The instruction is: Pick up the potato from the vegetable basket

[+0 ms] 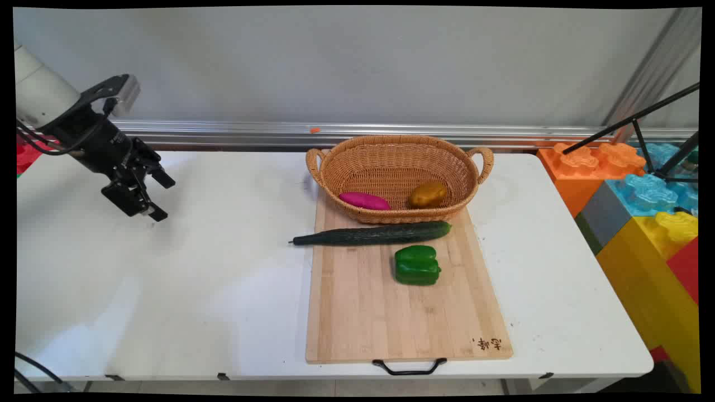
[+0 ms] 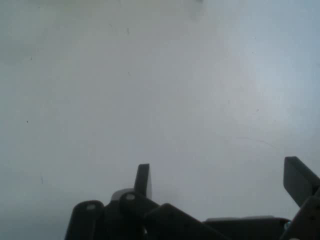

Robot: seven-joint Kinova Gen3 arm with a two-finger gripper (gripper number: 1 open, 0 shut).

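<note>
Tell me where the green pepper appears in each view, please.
Main view: green pepper lies on the cutting board, right of centre, just below the cucumber.
Hand view: not in it; only bare table.
Shared landmark: the white table and the gripper, jaws open.

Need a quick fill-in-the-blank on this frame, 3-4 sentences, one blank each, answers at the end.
1. The wicker basket holds a magenta sweet potato and a brown ____.
2. The cucumber lies across the cutting board between the basket and the green ____.
3. The gripper hangs over the table's bare ____ side in the main view.
4. Its jaws stand ____, with nothing between them.

Missing words: potato; pepper; left; open
</note>
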